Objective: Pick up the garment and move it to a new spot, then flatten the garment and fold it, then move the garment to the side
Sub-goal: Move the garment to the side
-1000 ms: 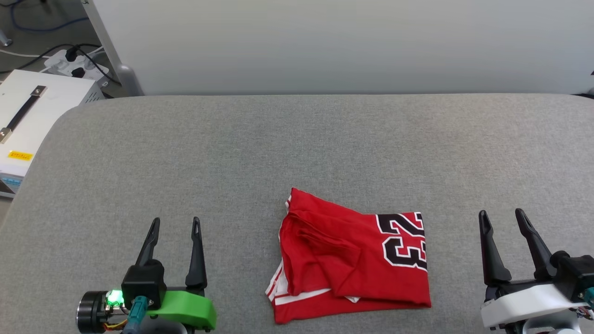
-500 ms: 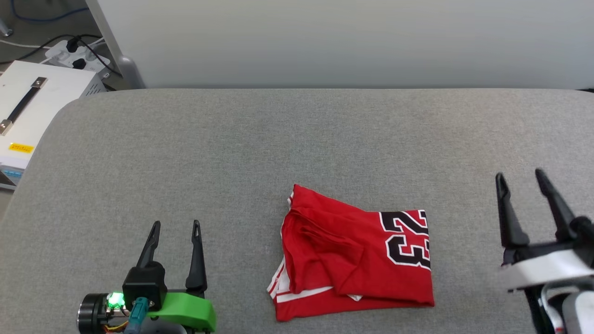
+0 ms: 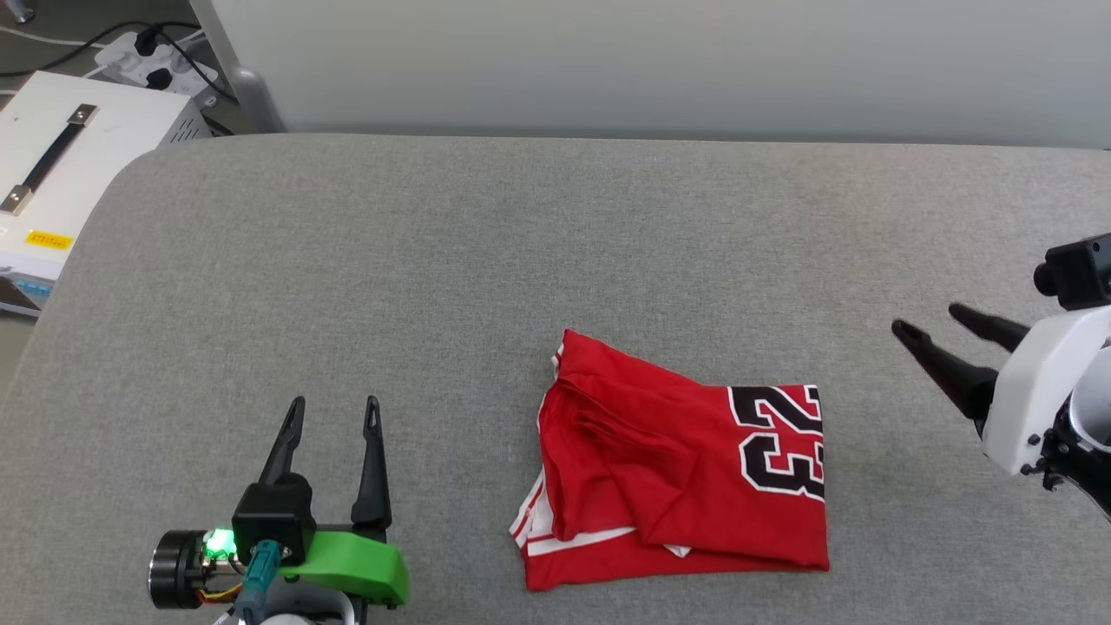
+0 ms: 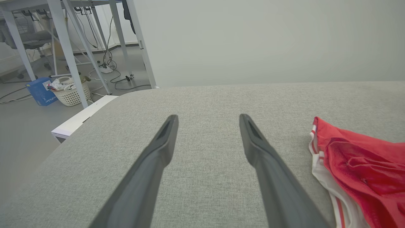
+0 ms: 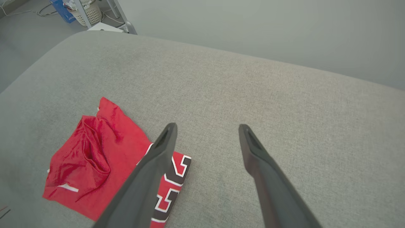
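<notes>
on the grey surface point(image 3: 521, 260), between the two arms, the folded garment point(image 3: 686, 486) lies where it was, untouched; the right end effector point(image 3: 924, 318) has swung its spread fingers leftward toward it, while the left end effector point(image 3: 335, 404) stays parked, fingers apart

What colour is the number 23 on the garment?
Black with a white outline, on the red garment; clearest in the head view.
</notes>
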### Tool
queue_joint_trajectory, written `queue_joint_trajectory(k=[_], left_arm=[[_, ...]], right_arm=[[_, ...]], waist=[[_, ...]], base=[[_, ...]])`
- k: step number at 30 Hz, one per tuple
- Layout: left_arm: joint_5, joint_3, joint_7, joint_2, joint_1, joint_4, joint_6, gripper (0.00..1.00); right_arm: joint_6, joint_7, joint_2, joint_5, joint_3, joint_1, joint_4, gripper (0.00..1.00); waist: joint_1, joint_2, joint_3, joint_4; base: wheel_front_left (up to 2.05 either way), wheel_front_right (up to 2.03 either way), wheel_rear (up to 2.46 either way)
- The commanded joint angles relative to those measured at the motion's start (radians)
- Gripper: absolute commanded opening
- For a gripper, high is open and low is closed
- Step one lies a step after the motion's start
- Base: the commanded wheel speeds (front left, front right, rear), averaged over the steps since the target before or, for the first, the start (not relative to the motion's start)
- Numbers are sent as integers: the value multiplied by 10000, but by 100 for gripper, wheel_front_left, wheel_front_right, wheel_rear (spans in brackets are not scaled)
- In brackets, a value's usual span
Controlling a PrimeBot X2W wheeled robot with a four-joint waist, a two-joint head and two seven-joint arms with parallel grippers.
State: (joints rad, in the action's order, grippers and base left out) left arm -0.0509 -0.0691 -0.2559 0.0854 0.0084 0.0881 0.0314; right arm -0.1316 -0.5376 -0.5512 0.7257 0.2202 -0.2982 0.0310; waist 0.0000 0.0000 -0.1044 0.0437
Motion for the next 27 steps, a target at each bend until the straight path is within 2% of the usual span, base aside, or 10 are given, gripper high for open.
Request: queue_joint_trajectory(k=[1, 5, 9, 19, 24, 25, 26, 27], left_arm=[[33, -13, -59, -15, -258, -1, -29, 100], [27, -95, -59, -60, -501, 1, -63, 100], [1, -211, -59, -123, -775, 19, -85, 100], [25, -329, -59, -203, -1375, 93, -110, 100], [31, -409, -59, -234, -1563, 172, -118, 100], [27, -415, -59, -240, -1586, 192, -111, 100], [23, -414, -59, -244, -1596, 206, -101, 100], [15, -404, -59, -249, -1587, 228, -88, 100]], right_arm=[[9, -649, -138, 530, 114, -24, -92, 100], [9, -2038, -311, 1751, 154, 319, -301, 100], [9, -2490, -208, 2174, 352, 615, -545, 100], [9, -1925, 828, 2268, 1540, 219, -2041, 100], [9, -1440, 868, 2164, 2392, 281, -2708, 100], [9, -1211, 824, 2145, 2524, 254, -2749, 65], [9, -989, 771, 2109, 2613, 209, -2757, 23], [9, -745, 676, 2060, 2747, 128, -2732, 0]], waist=[[0, 0, -157, 88], [0, 0, -455, 265], [0, 0, -823, 494], [0, 0, -1628, 930], [0, 0, -1739, 1082], [0, 0, -1734, 1097], [0, 0, -1714, 1098], [0, 0, -1657, 1085]], base=[[0, 0, 0], [0, 0, 0], [0, 0, 0], [0, 0, 0], [0, 0, 0], [0, 0, 0], [0, 0, 0], [0, 0, 0]])
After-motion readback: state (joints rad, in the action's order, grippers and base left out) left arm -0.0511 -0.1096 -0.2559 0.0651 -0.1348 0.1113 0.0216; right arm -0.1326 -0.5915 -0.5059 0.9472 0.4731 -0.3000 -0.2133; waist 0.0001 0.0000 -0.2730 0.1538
